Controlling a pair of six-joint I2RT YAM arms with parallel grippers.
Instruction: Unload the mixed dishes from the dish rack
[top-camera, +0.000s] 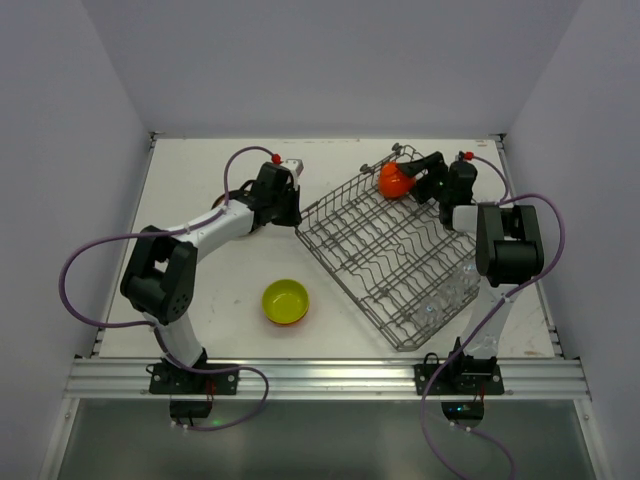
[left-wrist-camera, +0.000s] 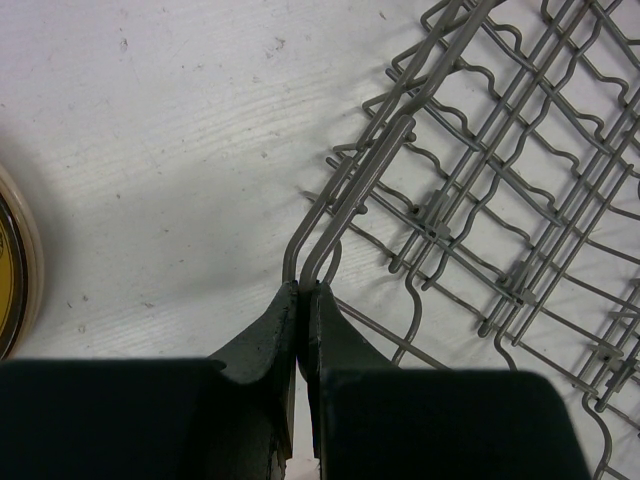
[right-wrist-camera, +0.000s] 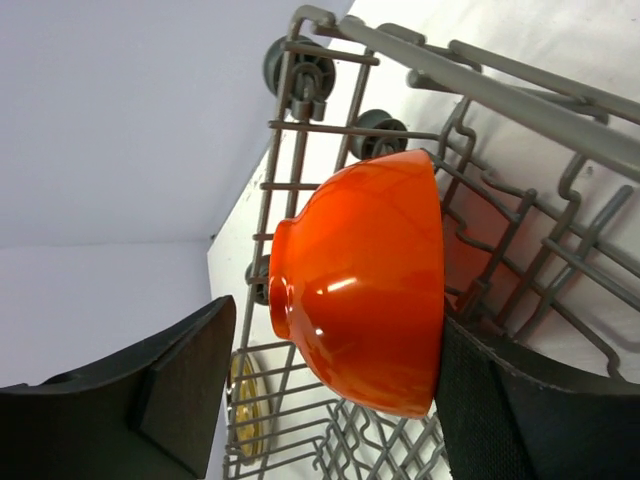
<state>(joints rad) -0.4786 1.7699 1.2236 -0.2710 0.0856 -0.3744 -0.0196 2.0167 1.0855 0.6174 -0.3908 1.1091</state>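
The grey wire dish rack (top-camera: 372, 252) lies diagonally at centre right. An orange bowl (top-camera: 394, 180) rests on its side at the rack's far end. My right gripper (top-camera: 408, 178) is open around it: in the right wrist view the bowl (right-wrist-camera: 365, 290) sits between the fingers (right-wrist-camera: 185, 385), one pad at its rim, the other apart from its foot. My left gripper (top-camera: 290, 208) is shut on the rack's left corner wire (left-wrist-camera: 330, 235). Clear glasses (top-camera: 448, 292) stand at the rack's near right end. A yellow-green bowl (top-camera: 286, 301) sits on the table.
A yellow-brown plate (left-wrist-camera: 12, 265) lies on the table left of my left gripper, mostly hidden by the arm in the top view. The same plate's yellow face (right-wrist-camera: 245, 410) shows through the rack wires. White walls close the table's back and sides.
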